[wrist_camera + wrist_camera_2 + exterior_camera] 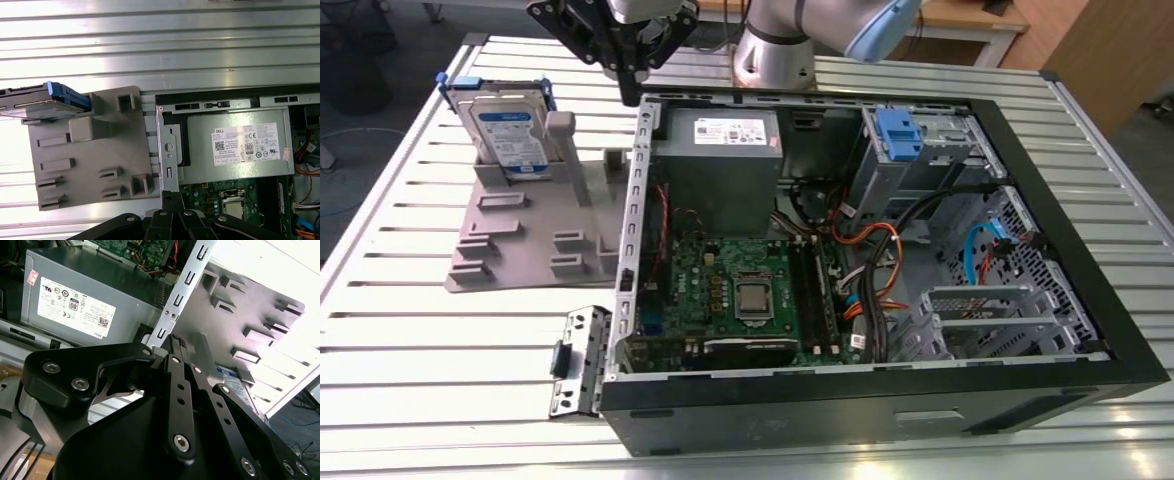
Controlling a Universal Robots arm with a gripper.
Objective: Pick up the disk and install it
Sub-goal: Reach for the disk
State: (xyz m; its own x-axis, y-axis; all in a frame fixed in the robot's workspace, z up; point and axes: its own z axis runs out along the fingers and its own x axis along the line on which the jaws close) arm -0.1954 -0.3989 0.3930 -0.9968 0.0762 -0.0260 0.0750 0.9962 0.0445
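The closed tool [176, 340] hovers over the case rail [185, 285] beside the grey box [75, 300].

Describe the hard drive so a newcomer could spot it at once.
Left of the open computer case in the exterior view lies a grey fixture plate. The disk stands upright at its far end, the only item there with a white-and-blue label and blue frame.

The first wrist view's edge cut off the disk [35, 102]; in the second wrist view the gripper [175, 340] covered most of it.
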